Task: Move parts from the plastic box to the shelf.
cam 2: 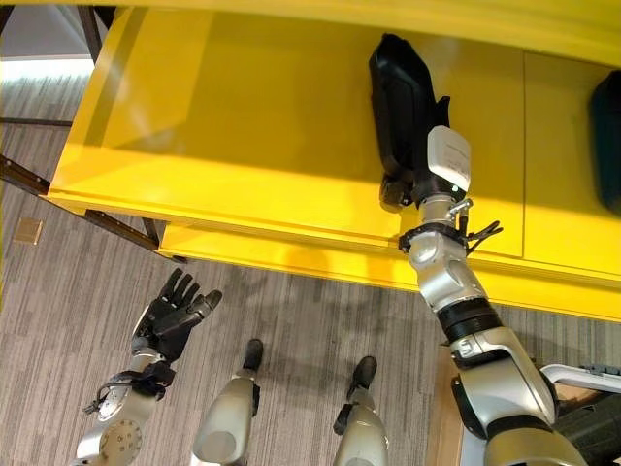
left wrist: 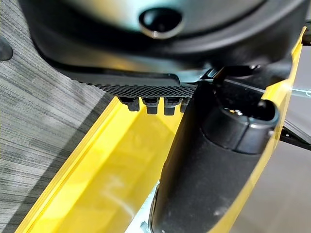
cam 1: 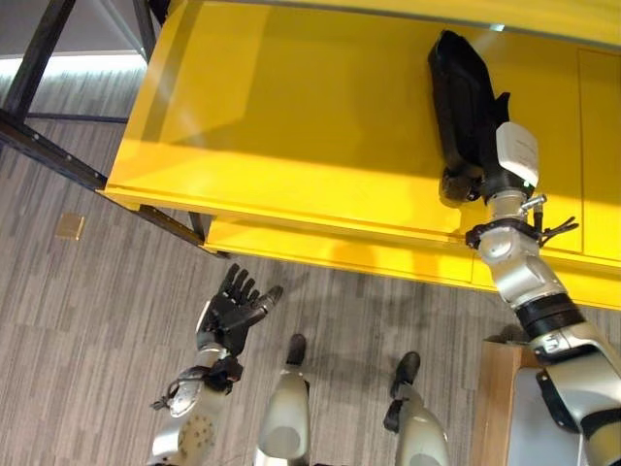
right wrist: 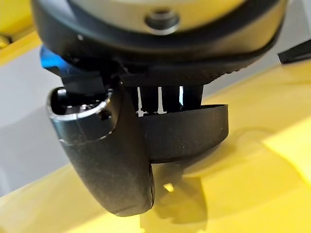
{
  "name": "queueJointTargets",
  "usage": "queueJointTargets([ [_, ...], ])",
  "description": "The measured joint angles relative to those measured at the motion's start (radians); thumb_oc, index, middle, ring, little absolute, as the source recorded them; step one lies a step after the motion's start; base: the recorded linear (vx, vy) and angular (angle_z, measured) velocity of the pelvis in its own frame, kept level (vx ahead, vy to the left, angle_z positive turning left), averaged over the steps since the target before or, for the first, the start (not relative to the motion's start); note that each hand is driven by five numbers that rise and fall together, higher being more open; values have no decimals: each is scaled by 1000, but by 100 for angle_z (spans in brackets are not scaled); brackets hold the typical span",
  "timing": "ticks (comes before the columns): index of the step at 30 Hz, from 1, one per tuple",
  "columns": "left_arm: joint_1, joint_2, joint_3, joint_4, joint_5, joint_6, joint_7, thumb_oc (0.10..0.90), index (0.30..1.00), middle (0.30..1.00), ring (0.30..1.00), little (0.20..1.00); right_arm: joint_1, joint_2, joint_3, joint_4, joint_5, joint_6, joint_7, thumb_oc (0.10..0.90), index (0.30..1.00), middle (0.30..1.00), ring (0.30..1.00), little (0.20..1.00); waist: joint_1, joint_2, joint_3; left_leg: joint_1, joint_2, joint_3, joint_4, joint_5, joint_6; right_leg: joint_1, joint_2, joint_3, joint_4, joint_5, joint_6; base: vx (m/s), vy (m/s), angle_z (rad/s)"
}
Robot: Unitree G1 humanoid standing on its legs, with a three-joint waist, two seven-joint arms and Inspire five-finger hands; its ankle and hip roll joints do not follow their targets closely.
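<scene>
A long black part (cam 1: 458, 87) lies on the yellow shelf (cam 1: 291, 116), toward its right side. My right hand (cam 1: 485, 160) reaches up from the lower right and holds the part's near end. In the right wrist view the thumb (right wrist: 107, 160) presses the front of the part's curved rim (right wrist: 194, 136), with the fingers behind it. My left hand (cam 1: 233, 311) hangs low over the grey floor in front of the shelf, fingers spread and holding nothing. The left wrist view has its thumb (left wrist: 214, 170) in front of the shelf's yellow edge (left wrist: 97, 184).
Another black part (cam 2: 606, 146) rests on the shelf at the far right. At the lower right stands a box (cam 2: 582, 374) with dark parts inside, beside a wooden panel (cam 1: 500, 398). Dark metal frame bars (cam 1: 49, 146) run at the left.
</scene>
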Motion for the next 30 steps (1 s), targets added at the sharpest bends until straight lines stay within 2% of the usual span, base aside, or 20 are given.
queueJointTargets([
  [9, 3, 1, -1, 0, 0, 0, 19, 900, 1000, 1000, 1000, 1000, -19, 26, -19, 2, 48, 3, -38, 400, 300, 300, 300, 300, 1, 1, 1, -11, -3, -4, 4, 0, 0, -7, -3, -3, 3, 0, 0, -2, 4, 2],
  [24, 0, 1, -1, 0, 0, -2, 20, 900, 1000, 1000, 1000, 1000, -20, 33, -20, 3, 49, 2, -56, 400, 300, 300, 300, 300, -1, 4, 3, -23, -3, -1, 17, 0, 1, -24, -5, -3, 19, -3, -3, -1, 0, 0],
  [25, 0, 1, -1, 0, 0, -3, 20, 900, 1000, 1000, 1000, 1000, -20, 33, -20, 2, 49, 2, -56, 502, 443, 443, 443, 443, -1, 4, 3, -24, -3, -1, 17, 0, 1, -26, -5, -2, 21, -3, -3, 0, 0, 0],
  [26, 0, 1, -1, 0, 0, -3, 20, 900, 1000, 1000, 1000, 1000, -20, 34, -19, 2, 49, 2, -56, 900, 1000, 1000, 1000, 1000, -1, 4, 3, -24, -3, 0, 17, 0, 1, -29, -5, -1, 24, -3, -3, 0, 3, -4],
  [30, -1, 1, -1, 1, 0, -5, 20, 900, 1000, 1000, 1000, 1000, -20, 47, -19, -1, 78, -5, -51, 900, 1000, 1000, 1000, 1000, -3, 4, 3, -25, -2, 5, 18, 1, 2, -38, -6, 6, 33, -4, -4, 0, -2, -4],
])
